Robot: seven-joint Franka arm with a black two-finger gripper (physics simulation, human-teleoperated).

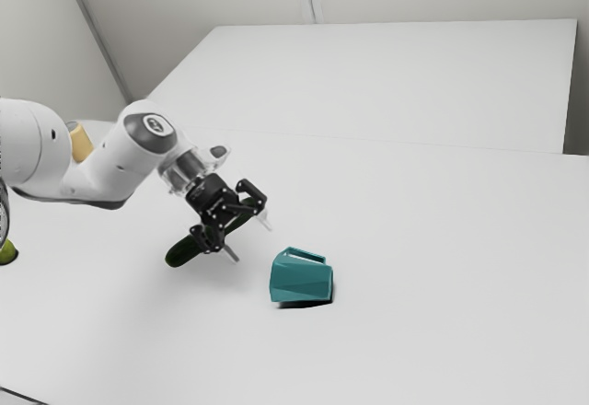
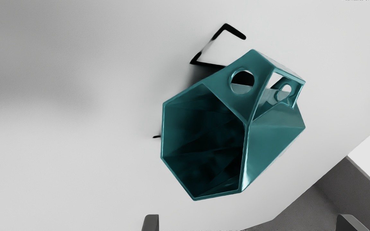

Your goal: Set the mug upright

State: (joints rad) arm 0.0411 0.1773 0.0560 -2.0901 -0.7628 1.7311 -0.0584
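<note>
In the exterior view my gripper (image 1: 253, 241) hangs tilted above the table, toward the exterior view's left of the teal mug (image 1: 301, 278) and apart from it. The faceted mug lies on its side, its handle showing along the upper edge. In the wrist view the mug (image 2: 275, 138) turns its dark open mouth toward the camera, with the angular, holed handle beside it. Both fingertips of the gripper (image 2: 247, 223) stand wide apart, with no object between them.
A dark green cucumber (image 1: 184, 250) lies on the white table (image 1: 414, 331) below and behind my gripper. A green round item (image 1: 7, 252) sits at the exterior view's left edge. The table's edge (image 2: 313, 185) crosses the wrist view near one finger.
</note>
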